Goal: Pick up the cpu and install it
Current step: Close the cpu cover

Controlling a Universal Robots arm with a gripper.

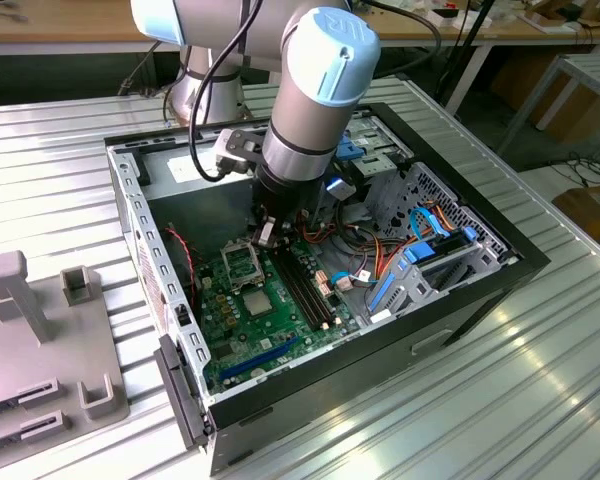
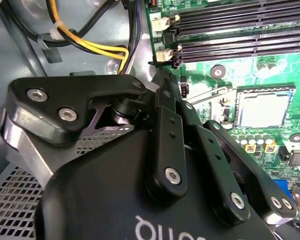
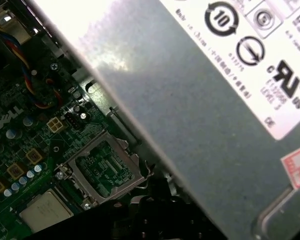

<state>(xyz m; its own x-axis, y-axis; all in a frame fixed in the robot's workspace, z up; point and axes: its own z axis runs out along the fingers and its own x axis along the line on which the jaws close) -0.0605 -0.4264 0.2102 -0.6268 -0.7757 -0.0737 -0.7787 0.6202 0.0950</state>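
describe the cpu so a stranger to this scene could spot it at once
In the open computer case, find the green motherboard. To the exterior view's left of the long black memory slots sits a square metal socket frame; the cpu lies flat beside it, nearer the camera. It is a solid, green-rimmed silver plate; the frame is open.

Thing: the cpu (image 1: 257,303), a small flat square chip with a pale silver metal top.
Pose: lying flat, silver face up, square to the board's edges.
Place: on the green motherboard (image 1: 230,325), just beside the larger square socket frame (image 1: 242,262) and below it in the exterior view.
Wrist views: I see the same silver square in both, close to the frame's corner.
Hold: not in my claw (image 1: 264,237), which hangs over the frame, apart from the chip.
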